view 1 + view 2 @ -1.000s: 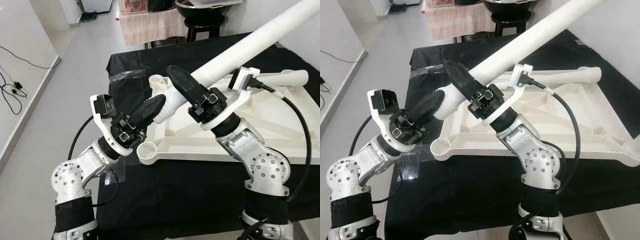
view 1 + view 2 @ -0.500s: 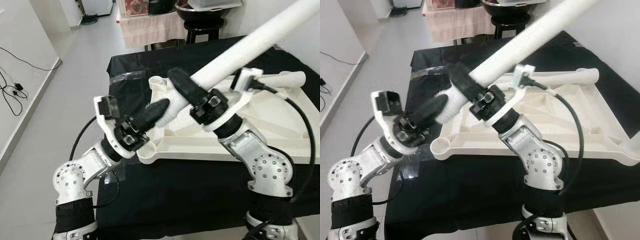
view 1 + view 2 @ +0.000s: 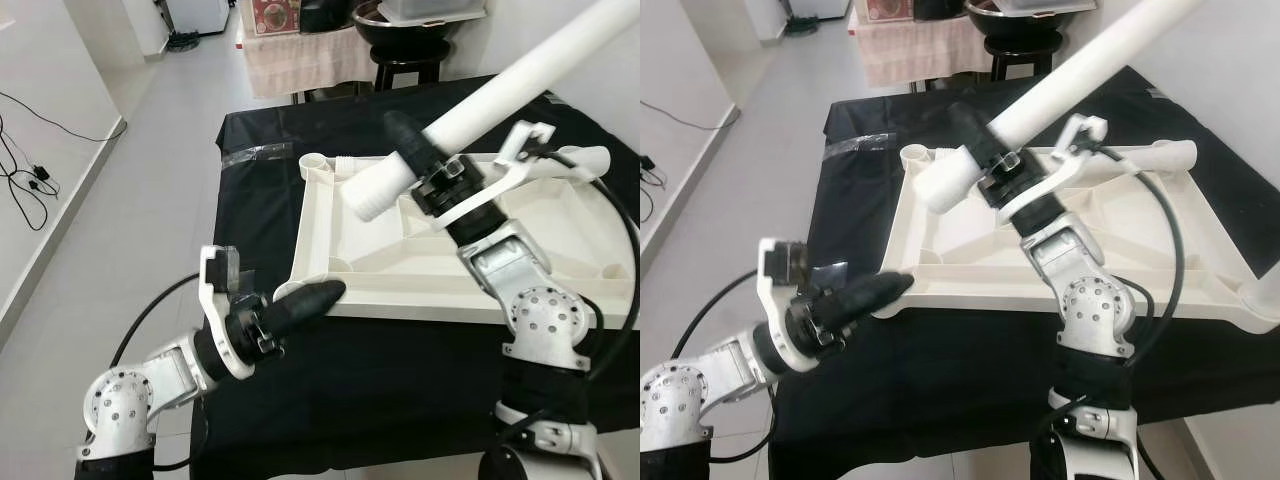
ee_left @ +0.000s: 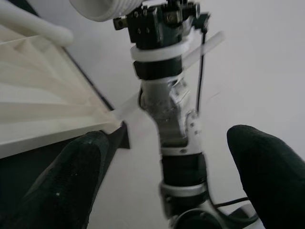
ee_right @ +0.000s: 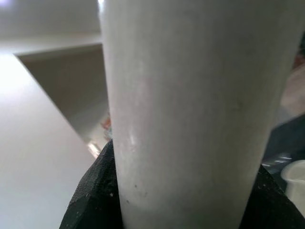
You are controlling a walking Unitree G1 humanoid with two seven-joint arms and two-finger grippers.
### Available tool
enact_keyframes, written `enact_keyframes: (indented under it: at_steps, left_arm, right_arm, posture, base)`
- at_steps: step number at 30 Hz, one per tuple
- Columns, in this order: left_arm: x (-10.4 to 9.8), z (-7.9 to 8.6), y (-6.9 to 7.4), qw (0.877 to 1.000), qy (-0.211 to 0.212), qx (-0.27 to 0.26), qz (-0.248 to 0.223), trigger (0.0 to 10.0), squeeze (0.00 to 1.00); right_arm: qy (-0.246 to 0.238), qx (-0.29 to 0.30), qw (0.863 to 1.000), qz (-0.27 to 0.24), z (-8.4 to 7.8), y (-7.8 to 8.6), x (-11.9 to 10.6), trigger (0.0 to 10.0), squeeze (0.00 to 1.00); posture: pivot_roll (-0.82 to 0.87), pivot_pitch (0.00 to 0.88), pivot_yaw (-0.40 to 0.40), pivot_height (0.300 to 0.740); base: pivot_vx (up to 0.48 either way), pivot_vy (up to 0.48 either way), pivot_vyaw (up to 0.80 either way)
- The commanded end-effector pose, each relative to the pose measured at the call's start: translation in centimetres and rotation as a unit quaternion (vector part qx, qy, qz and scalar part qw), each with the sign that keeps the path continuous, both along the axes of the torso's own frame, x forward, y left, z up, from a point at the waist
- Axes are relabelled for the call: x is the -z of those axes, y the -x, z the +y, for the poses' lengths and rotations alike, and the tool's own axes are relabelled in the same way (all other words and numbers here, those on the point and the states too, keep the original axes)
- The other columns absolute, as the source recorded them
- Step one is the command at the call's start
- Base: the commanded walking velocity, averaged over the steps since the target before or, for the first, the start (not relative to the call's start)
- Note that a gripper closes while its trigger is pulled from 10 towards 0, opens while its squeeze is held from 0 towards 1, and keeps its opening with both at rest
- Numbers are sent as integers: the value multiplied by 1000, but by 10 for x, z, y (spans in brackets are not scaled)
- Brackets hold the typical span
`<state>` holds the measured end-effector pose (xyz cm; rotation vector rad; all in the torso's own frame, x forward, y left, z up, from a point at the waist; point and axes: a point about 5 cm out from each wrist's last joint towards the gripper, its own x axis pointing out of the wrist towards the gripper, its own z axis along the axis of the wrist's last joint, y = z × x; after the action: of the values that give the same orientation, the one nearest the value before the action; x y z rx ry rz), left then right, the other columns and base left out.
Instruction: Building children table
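Left eye view: table leg [image 3: 500, 92] slanting up-right, right gripper [image 3: 418, 160] clamped.

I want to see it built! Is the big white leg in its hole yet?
Not yet. The right gripper holds the table leg slanted above the upturned tabletop.

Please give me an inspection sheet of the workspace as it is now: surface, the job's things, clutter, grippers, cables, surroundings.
Surface: black cloth covers the work table, with a taped patch near its far left corner.
Job's things: white tabletop lies upside down on the cloth, ribs up, with an open socket at its far left corner; white table leg is held tilted above it.
Clutter: nothing seen on the cloth.
Grippers: right gripper has its jaws shut on the leg near its lower end; left gripper, jaws open, is by the tabletop's near left corner.
Cables: black cable loops along the right arm; loose wires lie on the floor.
Surroundings: grey floor, a stool beyond the table.
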<state>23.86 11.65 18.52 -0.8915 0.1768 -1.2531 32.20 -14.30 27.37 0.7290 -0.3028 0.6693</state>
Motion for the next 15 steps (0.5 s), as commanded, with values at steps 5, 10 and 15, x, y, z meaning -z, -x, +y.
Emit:
enact_keyframes:
  at_steps: [5,10,15]
  left_arm:
    - [16,5,-8,991,-100,-84,11,10000,1000]
    - [16,13,-35,911,-264,-310,-60,10000,0]
    - [19,13,-37,866,-330,-364,-97,10000,0]
  right_arm:
    - [81,52,995,23,3,-8,16,10000,0]
    - [202,97,975,0,16,-6,33,10000,0]
    - [239,88,967,-28,23,0,38,10000,0]
  posture:
    - [-55,72,52,740]
    - [-40,78,42,740]
    - [-34,84,42,740]
  base:
    - [0,0,0]
    - [0,0,0]
    - [0,0,0]
